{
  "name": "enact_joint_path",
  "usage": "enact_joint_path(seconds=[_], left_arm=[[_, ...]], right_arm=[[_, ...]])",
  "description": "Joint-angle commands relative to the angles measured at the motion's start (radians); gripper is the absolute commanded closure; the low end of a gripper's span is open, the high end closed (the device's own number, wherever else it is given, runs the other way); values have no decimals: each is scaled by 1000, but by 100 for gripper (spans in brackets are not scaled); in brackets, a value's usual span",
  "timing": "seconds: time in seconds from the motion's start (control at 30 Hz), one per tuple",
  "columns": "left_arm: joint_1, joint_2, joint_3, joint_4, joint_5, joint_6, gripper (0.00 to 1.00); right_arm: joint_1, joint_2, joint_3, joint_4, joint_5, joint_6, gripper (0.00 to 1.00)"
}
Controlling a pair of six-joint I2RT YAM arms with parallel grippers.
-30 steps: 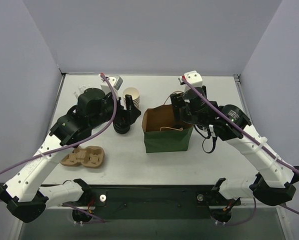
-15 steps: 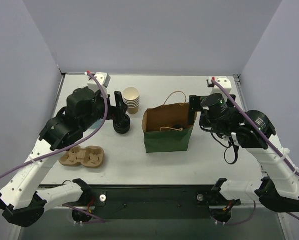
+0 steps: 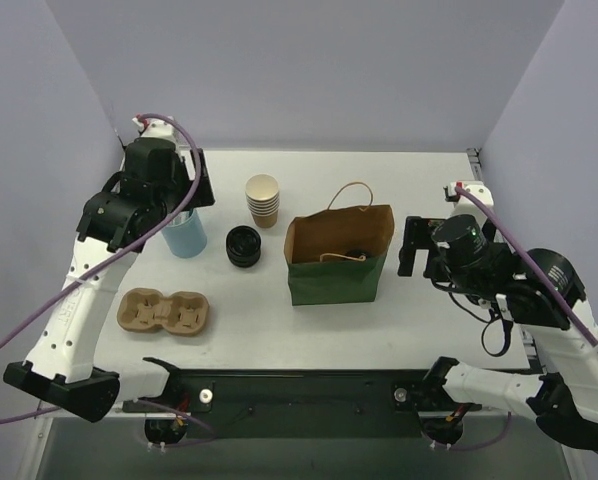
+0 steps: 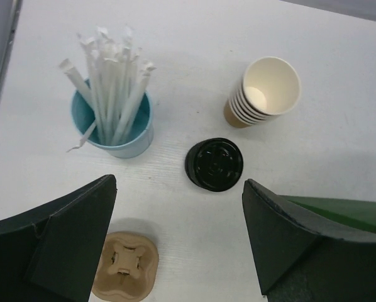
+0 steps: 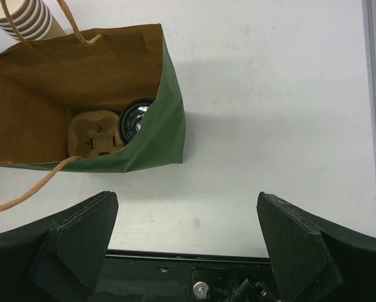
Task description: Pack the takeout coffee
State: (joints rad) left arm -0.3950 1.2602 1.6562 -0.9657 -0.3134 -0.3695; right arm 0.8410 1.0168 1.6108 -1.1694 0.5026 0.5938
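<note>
— Takeout coffee (image 5: pixel 136 119): where does it sit?

— Down in the green paper bag (image 5: pixel 160 141), at the bag's right end, black lid up, touching a pulp cup carrier (image 5: pixel 94 135) that lies beside it. One coffee and one carrier are in there.

— What has changed in the last half second?

— Both arms have pulled away. The left gripper (image 4: pixel 178 182) was right over the pile of black lids (image 4: pixel 214 164). Now it is raised at the far left, near the blue cup of straws (image 4: pixel 112 123). The right gripper (image 5: pixel 187 196) was at the bag's right edge and now stands well apart from it, further right.

— And the fingers?

— Spread wide on both, holding nothing.

— Count what stands on the table (image 3: pixel 429 180), left to right.

— One blue cup with many wrapped straws. In front of it, one second cup carrier (image 3: pixel 165 312) with two pockets. One pile of lids, though I cannot tell how many are in it. One stack of tan lidless cups (image 3: pixel 263 198), about six rims. One bag, upright and open, with two cord handles.
</note>
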Motion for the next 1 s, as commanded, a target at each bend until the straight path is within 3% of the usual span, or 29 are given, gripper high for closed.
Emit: enact_joint_path(seconds=[0.0,0.17,0.3,0.5,0.77,0.97], left_arm=[[113,10,31,-35,-41,-46,9],[300,25,8,-15,54,-63,12],[335,44,-4,-4,31,-63,13],[389,65,-58,2,37,-192,17],[533,57,-141,51,66,-285,20],[550,90,-176,84,99,-295,27]], right_arm=[[-8,-47,-21,-33,-58,-23,0],[-8,-84,-80,-33,-72,-23,0],[-10,-87,-84,-30,-55,-29,0],[-10,-58,-78,-30,-79,-34,0],[-19,-46,-78,-29,-70,-89,0],[-23,-32,-97,-10,-84,-115,0]])
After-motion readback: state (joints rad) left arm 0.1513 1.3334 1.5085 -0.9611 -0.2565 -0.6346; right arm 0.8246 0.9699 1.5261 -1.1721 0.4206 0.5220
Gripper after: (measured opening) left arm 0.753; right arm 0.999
